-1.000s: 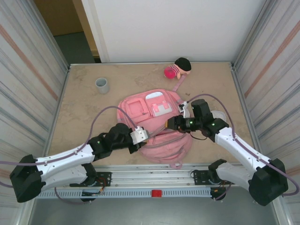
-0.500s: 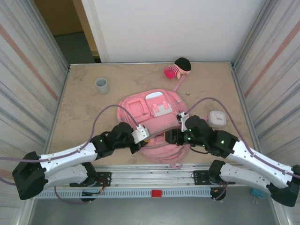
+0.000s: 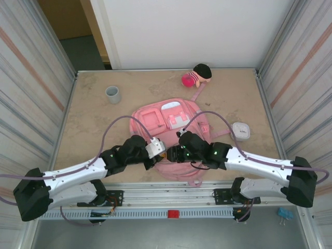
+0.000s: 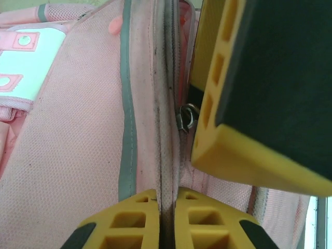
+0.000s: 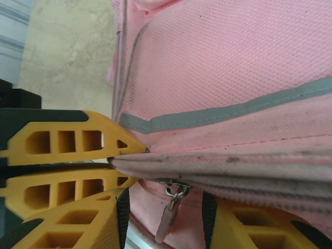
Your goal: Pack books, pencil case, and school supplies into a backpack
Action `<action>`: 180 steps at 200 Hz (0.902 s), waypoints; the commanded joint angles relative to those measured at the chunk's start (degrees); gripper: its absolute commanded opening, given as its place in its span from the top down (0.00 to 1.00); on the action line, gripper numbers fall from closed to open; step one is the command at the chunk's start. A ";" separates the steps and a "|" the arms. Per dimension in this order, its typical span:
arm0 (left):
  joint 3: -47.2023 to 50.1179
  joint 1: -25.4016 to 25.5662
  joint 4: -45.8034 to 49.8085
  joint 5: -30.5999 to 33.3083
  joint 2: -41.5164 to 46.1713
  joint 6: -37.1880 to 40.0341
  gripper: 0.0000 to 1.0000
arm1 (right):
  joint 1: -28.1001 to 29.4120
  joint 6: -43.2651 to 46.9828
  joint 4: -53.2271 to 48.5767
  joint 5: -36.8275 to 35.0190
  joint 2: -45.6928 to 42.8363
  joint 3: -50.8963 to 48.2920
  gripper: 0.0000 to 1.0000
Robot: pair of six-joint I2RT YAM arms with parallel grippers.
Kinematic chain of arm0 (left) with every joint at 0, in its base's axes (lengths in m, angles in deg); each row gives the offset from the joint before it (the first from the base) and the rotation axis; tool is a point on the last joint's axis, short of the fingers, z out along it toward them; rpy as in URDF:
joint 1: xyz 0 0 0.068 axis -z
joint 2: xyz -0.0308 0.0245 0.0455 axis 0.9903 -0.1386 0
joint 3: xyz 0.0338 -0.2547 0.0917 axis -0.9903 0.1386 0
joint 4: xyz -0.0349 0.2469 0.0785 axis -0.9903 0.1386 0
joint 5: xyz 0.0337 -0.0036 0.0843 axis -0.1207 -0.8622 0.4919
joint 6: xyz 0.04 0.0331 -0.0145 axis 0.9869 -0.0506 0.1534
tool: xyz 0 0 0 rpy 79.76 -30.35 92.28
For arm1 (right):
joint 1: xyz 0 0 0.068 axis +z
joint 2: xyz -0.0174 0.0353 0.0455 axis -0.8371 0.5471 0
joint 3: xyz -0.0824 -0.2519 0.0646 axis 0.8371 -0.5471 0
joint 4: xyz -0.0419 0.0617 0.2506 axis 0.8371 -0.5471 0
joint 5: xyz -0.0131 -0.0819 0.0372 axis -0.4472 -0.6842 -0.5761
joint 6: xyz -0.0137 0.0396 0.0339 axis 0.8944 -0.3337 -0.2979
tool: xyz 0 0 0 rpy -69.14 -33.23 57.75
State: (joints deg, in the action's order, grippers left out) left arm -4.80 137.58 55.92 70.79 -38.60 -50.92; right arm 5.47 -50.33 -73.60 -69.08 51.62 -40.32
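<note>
backpack [image 3: 155,116] blocking centre, bare table [image 3: 88,119] at left, grey cup [image 3: 113,94] beyond

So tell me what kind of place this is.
Probably a robot test booth: a left arm and right arm bolted to a rail, a walled-in table, staged props like the backpack.

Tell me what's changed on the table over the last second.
The right claw swung left across the backpack to the left claw; its open jaws now straddle the zipper pull. That uncovered a small white object on the right. The left claw stayed clamped on the backpack's zipper seam; backpack, cup and doll did not move.
</note>
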 commanded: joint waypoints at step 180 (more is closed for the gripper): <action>0.15 -5.23 9.05 2.30 11.54 1.26 0.74 | -21.52 11.07 -13.02 15.75 -18.19 -4.67 1.00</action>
State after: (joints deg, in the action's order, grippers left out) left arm -4.69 134.00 63.24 71.93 -29.44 -49.85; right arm -15.58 -42.49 -88.85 -60.01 32.72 -43.55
